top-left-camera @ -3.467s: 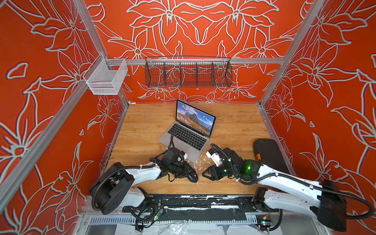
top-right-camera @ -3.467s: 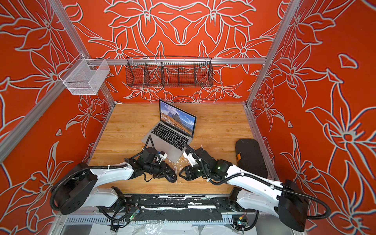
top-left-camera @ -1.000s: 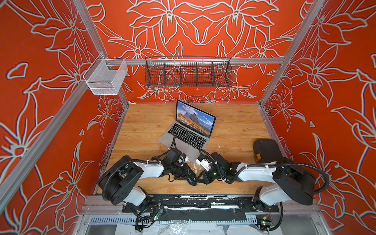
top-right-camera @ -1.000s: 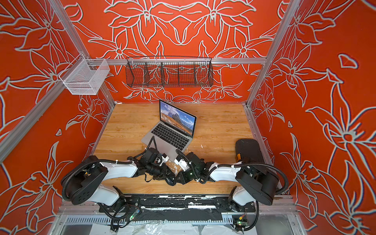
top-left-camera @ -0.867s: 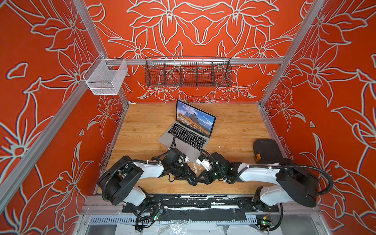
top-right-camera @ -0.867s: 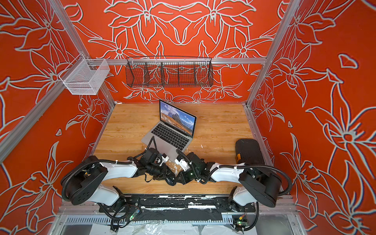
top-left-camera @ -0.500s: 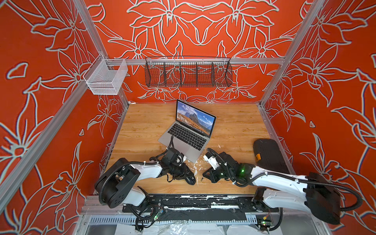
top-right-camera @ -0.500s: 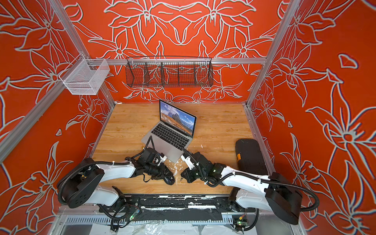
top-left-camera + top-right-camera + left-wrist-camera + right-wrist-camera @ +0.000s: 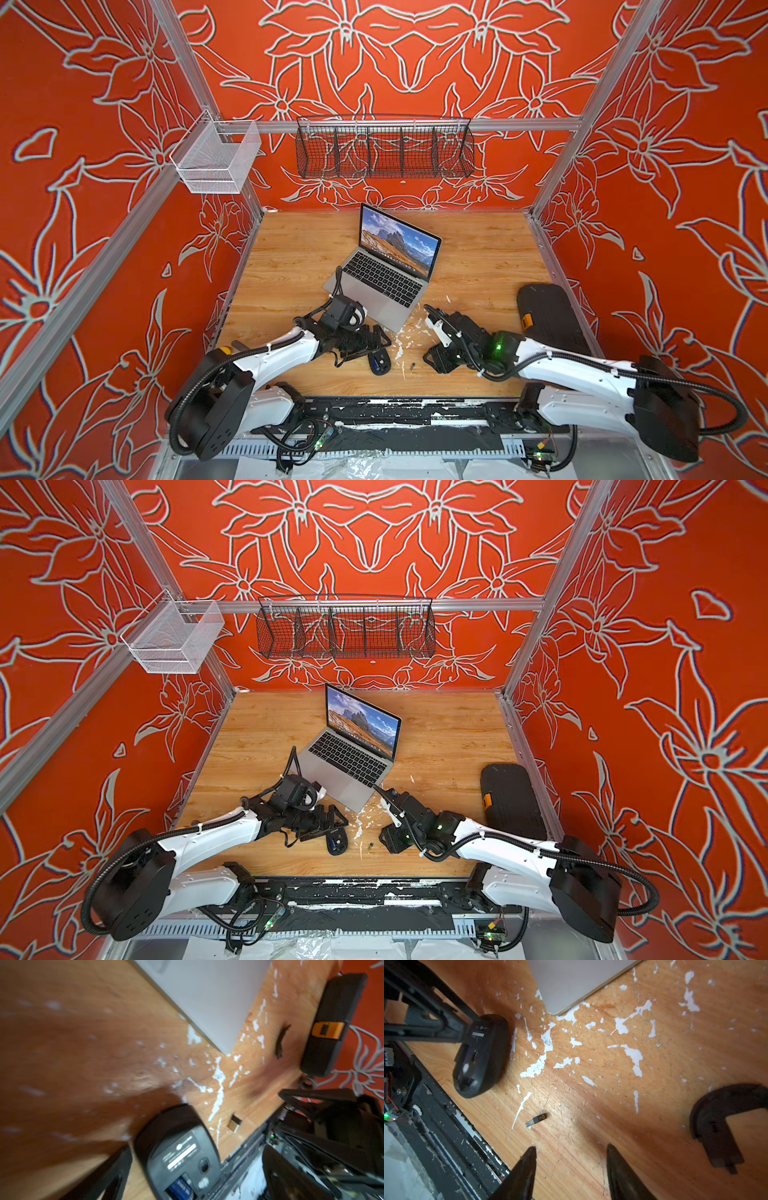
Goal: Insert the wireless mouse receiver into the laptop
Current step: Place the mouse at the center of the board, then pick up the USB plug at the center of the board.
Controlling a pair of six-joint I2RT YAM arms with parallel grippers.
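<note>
receiver [image 9: 536, 1120] loose on worktop [image 9: 291, 249], not in laptop [image 9: 386, 305] | left end effector [image 9: 374, 347], right end effector [image 9: 571, 1147]: jaws apart, nothing held | todo: grasp, insert

The left wrist view is motion-blurred: the worn wooden tabletop [image 9: 83, 1053] smears, and the black oval mouse [image 9: 178, 1147] runs off the edge of view. Both wrist views catch only a corner of the slim silver-grey laptop [image 9: 571, 978]. In both top views the tiny dark wireless mouse receiver [image 9: 412, 366] [image 9: 369, 846] is a speck, its shape unreadable.
</note>
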